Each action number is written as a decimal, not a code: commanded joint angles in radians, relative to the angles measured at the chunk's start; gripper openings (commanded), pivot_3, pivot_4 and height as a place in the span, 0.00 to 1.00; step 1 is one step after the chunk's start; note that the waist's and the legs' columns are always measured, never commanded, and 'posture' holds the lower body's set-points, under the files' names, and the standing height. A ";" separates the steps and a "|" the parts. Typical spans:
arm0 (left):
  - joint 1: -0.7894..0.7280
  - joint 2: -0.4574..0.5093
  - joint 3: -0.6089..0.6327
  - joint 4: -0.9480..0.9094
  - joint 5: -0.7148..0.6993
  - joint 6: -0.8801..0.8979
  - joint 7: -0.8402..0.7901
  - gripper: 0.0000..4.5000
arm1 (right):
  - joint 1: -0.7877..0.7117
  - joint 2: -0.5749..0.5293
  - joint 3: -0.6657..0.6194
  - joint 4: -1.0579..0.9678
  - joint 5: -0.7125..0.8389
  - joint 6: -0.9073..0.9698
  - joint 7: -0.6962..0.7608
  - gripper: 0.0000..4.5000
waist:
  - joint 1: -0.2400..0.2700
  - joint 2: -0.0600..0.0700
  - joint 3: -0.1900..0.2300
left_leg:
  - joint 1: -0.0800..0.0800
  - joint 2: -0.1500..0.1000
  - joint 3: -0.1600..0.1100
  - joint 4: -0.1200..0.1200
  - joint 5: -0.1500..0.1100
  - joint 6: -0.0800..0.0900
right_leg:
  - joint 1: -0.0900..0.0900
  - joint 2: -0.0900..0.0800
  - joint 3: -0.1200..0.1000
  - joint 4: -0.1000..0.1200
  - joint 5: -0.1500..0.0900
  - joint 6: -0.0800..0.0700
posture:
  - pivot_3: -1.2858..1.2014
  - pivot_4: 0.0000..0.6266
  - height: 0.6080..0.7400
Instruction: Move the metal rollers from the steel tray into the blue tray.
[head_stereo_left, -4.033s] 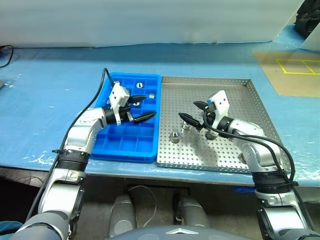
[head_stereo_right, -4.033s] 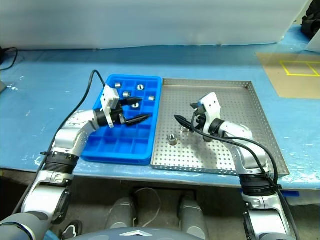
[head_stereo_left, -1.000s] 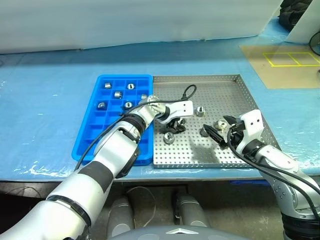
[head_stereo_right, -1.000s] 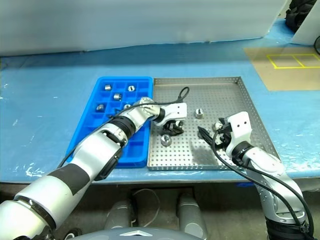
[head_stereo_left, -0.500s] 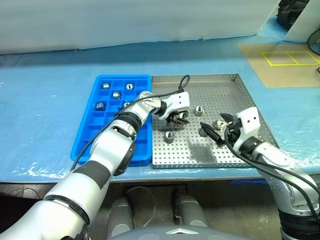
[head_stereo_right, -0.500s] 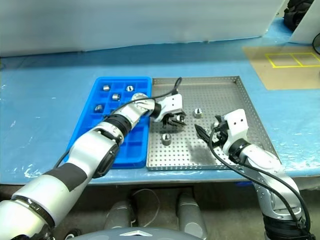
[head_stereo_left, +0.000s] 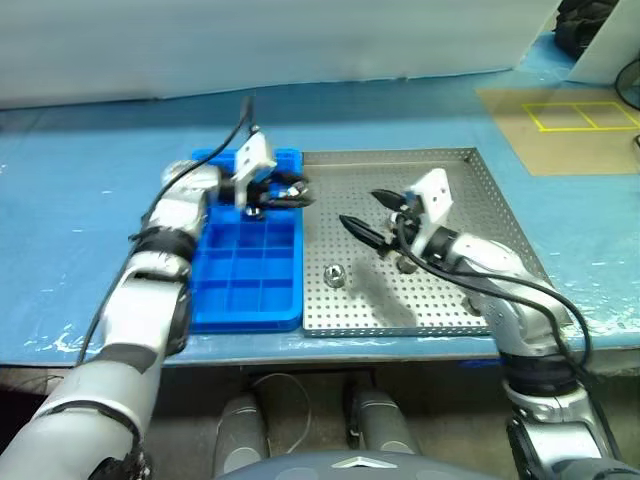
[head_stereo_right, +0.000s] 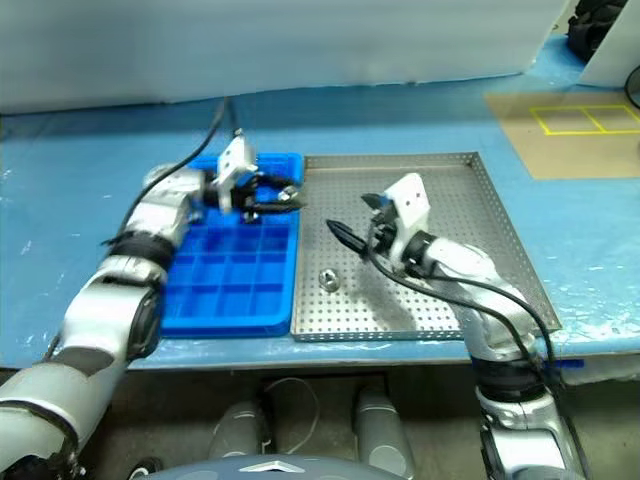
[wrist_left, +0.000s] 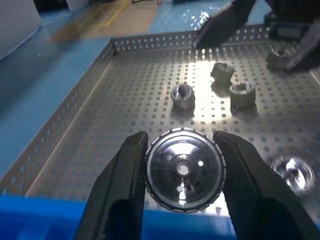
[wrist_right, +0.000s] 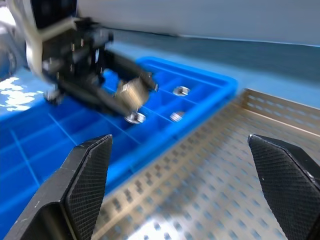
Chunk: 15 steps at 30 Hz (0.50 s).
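Steel tray (head_stereo_left: 470, 175) — nearest the robot, one metal roller (head_stereo_left: 335, 275) lies alone on the perforated floor, below and left of the right gripper (head_stereo_left: 375, 220); that gripper hangs above the tray floor with its two black fingers spread wide and nothing between them. A further roller (head_stereo_left: 405, 264) sits just under its wrist, and the left wrist view shows three more rollers (wrist_left: 182, 95) loose on the holes. Blue tray (head_stereo_left: 240, 290) — its near compartments look bare. Left gripper (head_stereo_right: 285, 197) — over the far end of the blue tray, beside the seam with the steel tray, clamped tight on a roller (wrist_left: 183, 170), held flat face toward its wrist camera between both fingers. Two rollers (wrist_right: 175, 116) already rest in cells just beyond it. Step in hand, by judgement: carrying this roller to a free cell. Next move calls for lowering over a vacant square and letting go without clipping the cell walls. Room — ample free cells toward the robot; the steel tray's raised rim stands just to the right.
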 joint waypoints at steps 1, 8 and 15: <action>0.088 0.090 0.058 -0.293 -0.060 0.097 0.071 0.39 | -0.092 0.036 0.056 0.079 -0.011 -0.070 0.077 1.00 | 0.022 -0.001 0.001 | -0.002 0.001 0.000 0.000 0.000 -0.001 | -0.001 0.000 -0.001 0.000 0.000 0.000 | 0.47 0.24 1.00; 0.409 0.200 0.155 -0.755 -0.124 0.268 0.264 0.39 | -0.229 0.135 0.138 0.309 -0.046 -0.164 0.211 1.00 | 0.100 0.000 0.002 | -0.003 0.003 -0.001 -0.001 0.000 -0.007 | -0.001 -0.001 -0.006 0.001 -0.002 -0.004 | 0.56 0.24 1.00; 0.597 0.210 0.173 -0.920 -0.110 0.286 0.415 0.39 | -0.278 0.170 0.148 0.401 -0.064 -0.197 0.288 1.00 | 0.140 -0.001 0.003 | -0.002 0.003 -0.008 -0.001 0.004 -0.013 | -0.002 0.000 -0.009 0.008 -0.003 -0.004 | 0.60 0.24 1.00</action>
